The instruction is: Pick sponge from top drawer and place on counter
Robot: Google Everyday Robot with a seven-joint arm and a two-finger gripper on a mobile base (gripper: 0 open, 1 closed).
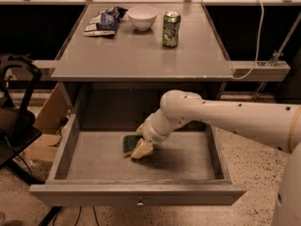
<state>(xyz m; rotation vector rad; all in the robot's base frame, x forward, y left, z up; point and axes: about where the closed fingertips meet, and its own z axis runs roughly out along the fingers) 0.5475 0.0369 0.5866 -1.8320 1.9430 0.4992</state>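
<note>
You see the sponge [128, 145] lying on the floor of the open top drawer [188, 157], a little toward 9 o'clock from the middle. The pincer [141, 146] is low at the sponge's 3 o'clock side, against it; whether it is open or closed, I cannot tell. Above, on the desk [141, 55], a bowl [142, 17] stands, a can [171, 29] at its 3 o'clock, a snack packet [104, 21] at its 9 o'clock.

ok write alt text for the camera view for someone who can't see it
A white robot arm reaches into the open top drawer, its gripper down at a green and yellow sponge on the drawer floor. On the counter above stand a white bowl, a green can and a snack packet.
</note>
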